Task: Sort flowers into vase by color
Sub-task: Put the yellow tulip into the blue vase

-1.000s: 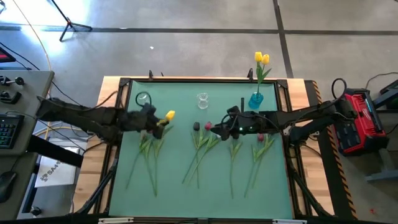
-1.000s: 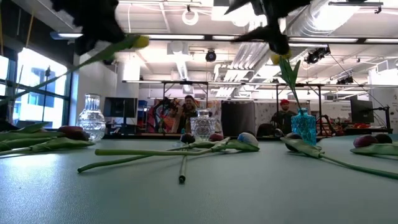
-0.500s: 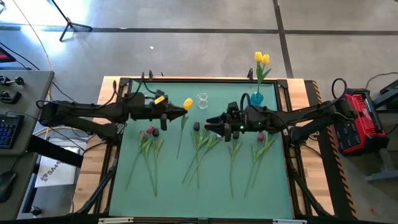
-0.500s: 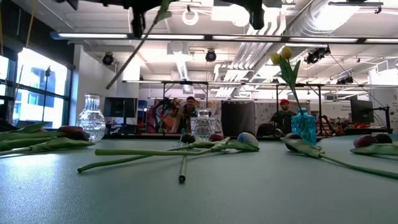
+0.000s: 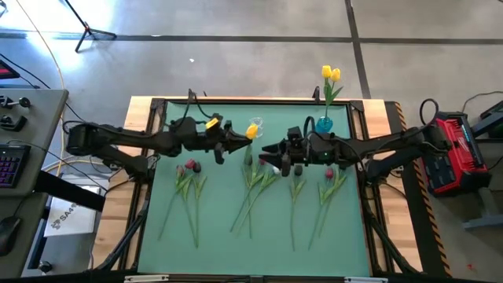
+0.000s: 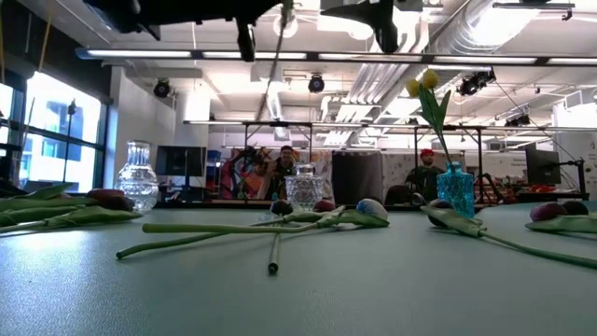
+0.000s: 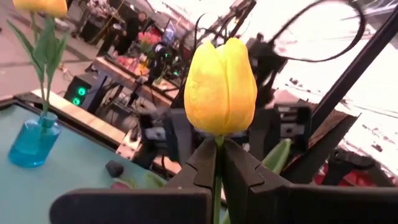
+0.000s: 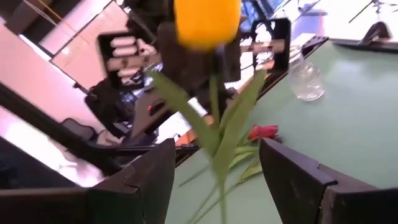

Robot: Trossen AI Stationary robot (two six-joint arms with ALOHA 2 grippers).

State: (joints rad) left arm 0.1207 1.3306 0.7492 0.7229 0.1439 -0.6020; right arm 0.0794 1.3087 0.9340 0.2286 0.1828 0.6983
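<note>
High view: my left gripper is clamped on a yellow tulip just under its head, held up over table centre, beside the clear vase. Stem hangs down betw my fingers, roughly upright w/ a tilt. My right gripper faces it from close by, jaws wide, holding nothing; stem sits betw them in its wrist view. Handoff likely; blue vase w/ yellow tulips is on right arm's side.

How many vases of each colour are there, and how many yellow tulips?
clear vases: 2
blue vase: 1
yellow tulips: 3 (two in the blue vase, one held in the left gripper)
Total: 6
</note>
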